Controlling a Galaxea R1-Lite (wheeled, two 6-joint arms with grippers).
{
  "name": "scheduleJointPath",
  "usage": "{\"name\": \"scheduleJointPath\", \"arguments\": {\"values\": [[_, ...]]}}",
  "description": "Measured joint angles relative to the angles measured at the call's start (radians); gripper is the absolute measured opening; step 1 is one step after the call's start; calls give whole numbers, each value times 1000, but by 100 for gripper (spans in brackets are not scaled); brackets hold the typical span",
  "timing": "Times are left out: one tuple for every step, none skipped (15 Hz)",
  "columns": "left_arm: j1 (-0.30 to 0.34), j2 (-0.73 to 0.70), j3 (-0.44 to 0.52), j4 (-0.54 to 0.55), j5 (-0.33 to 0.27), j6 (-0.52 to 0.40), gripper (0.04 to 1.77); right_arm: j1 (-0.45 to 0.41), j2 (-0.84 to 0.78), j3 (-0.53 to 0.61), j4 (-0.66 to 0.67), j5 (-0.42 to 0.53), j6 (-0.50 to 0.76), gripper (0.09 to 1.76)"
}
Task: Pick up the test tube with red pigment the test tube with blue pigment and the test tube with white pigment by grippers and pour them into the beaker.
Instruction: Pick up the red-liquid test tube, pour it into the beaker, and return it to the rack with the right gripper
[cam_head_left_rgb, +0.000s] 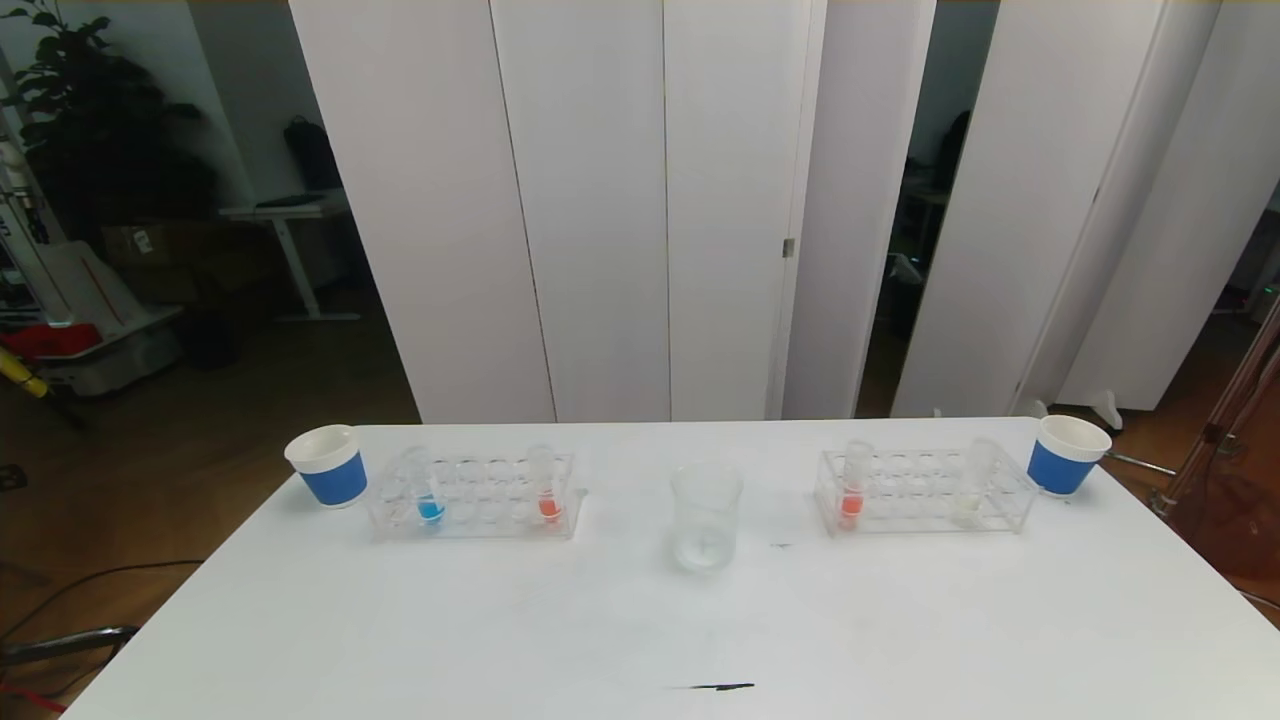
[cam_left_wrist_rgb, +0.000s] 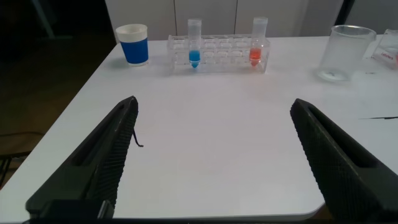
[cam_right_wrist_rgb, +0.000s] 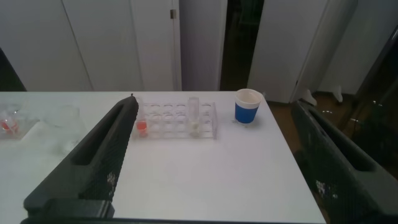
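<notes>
Both arms sat back at my near edge of the table (cam_head_left_rgb: 640, 620); the left gripper (cam_left_wrist_rgb: 214, 162) and the right gripper (cam_right_wrist_rgb: 211, 162) each stood spread wide with nothing between the fingers. The beaker (cam_head_left_rgb: 706, 517) stood mid-table between two clear racks. The blue tube (cam_head_left_rgb: 428, 490) and a red tube (cam_head_left_rgb: 547, 487) stood in the left rack (cam_head_left_rgb: 470, 495), another red tube (cam_head_left_rgb: 853, 485) and what I took for the white tube (cam_head_left_rgb: 975, 480), faint from my view, in the right rack (cam_head_left_rgb: 925, 490). I judged it best to lift straight up before tipping.
</notes>
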Motion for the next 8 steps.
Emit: {"name": "scheduleJointPath", "arguments": {"values": [[0,0,0,0,0,0,175,0,80,-40,-26,-4,0,175],[0,0,0,0,0,0,175,2,169,-76,-60,-16,0,175],[0,0,0,0,0,0,175,7,247,-104,-94,-35,-1,175],[0,0,0,0,0,0,175,18,337,-135,-137,-67,-2,175],[0,0,0,0,0,0,175,34,417,-162,-184,-106,-3,175],[0,0,0,0,0,0,175,62,498,-186,-234,-158,-4,175],[0,0,0,0,0,0,175,102,566,-204,-280,-211,-2,175],[0,0,0,0,0,0,175,149,630,-214,-326,-262,1,175]]}}
